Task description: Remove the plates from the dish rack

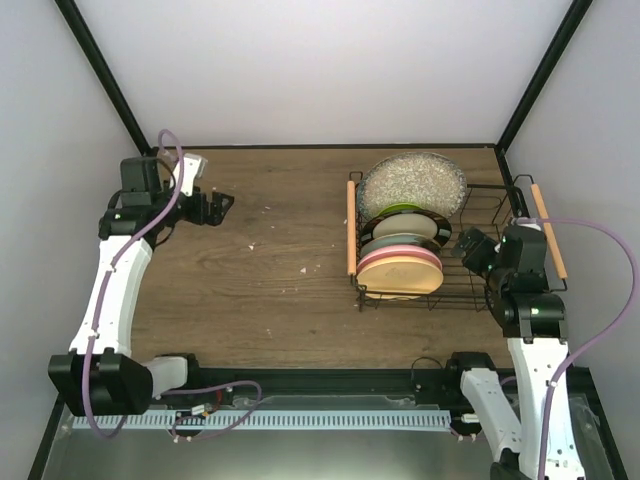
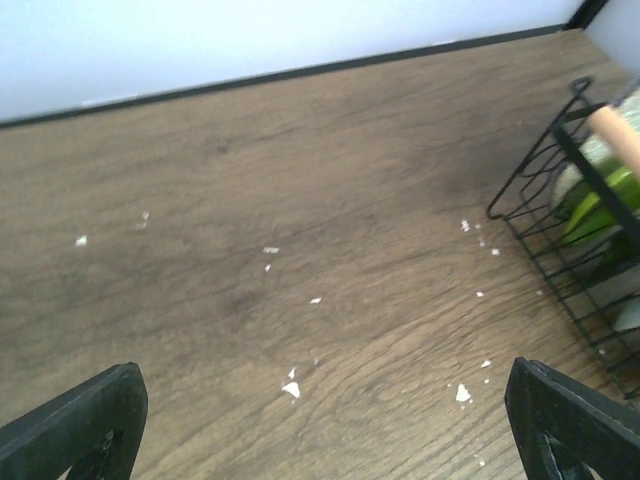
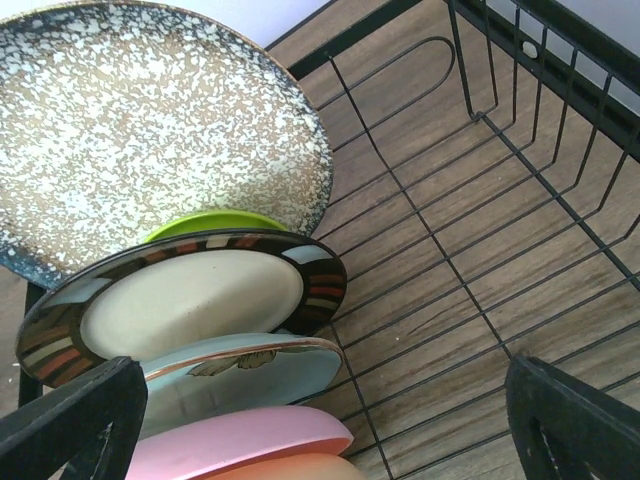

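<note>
Dish rack (image 1: pixel 351 230) and plates sit on the right half of the brown wooden table (image 1: pixel 270 270), the rack's two pale wooden handles running along its left and right sides. All six plates stand on edge in a row in the rack's left part.

The speckled grey plate (image 3: pixel 150 130), by far the widest, stands at the far end. In front of it come the cream plate with a dark striped rim (image 3: pixel 190 300), the mint plate with a flower (image 3: pixel 250 375), the pink plate (image 3: pixel 240 445) and the pale orange plate (image 1: pixel 400 275), which is nearest the arms. The small lime green plate (image 3: pixel 205 225) peeks out between the grey and the cream one.

The right gripper (image 1: pixel 468 247) hangs over the rack's right part, just beside the plates, its fingers (image 3: pixel 80 420) spread wide and touching nothing. The left gripper (image 1: pixel 222 203) hovers over bare table well to the left of the rack, jaws likewise spread apart and holding nothing.

Small white crumbs (image 2: pixel 292 388) lie scattered on the wood.
</note>
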